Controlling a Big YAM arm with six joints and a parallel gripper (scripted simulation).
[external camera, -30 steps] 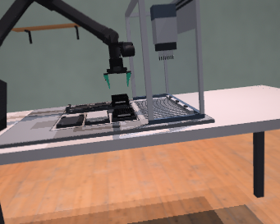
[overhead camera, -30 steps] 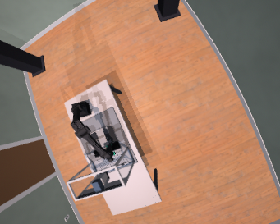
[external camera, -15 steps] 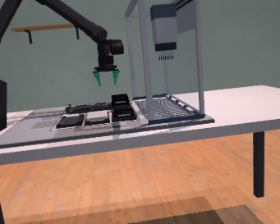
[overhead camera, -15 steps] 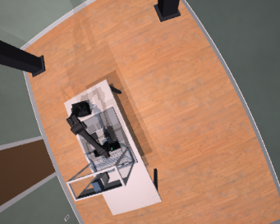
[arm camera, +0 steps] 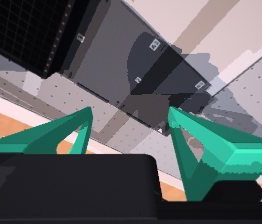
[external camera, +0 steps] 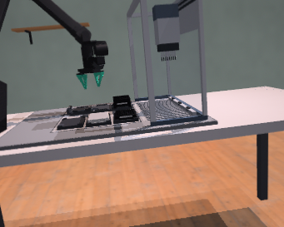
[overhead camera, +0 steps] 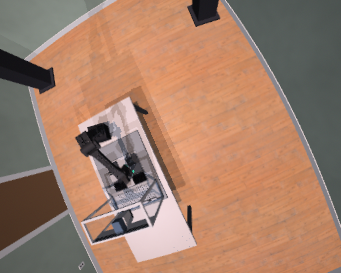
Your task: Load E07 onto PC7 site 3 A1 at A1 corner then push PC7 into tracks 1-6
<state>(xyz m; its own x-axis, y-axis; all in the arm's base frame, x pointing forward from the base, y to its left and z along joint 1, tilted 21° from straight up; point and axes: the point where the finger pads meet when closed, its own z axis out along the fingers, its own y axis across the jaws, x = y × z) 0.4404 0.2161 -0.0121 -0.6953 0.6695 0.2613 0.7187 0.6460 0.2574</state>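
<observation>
Green-fingered black claw [external camera: 91,80] hangs apart and empty, high over the white worktop [external camera: 240,109], left of the grey open-frame instrument [external camera: 145,46]. Black deep-well block [external camera: 122,100] sits low beside the frame's left foot, below and right of the claw.

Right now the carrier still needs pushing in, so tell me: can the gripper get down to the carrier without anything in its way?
Probably yes. The gripper hangs open and empty above the carrier, with only free air below it.
</observation>
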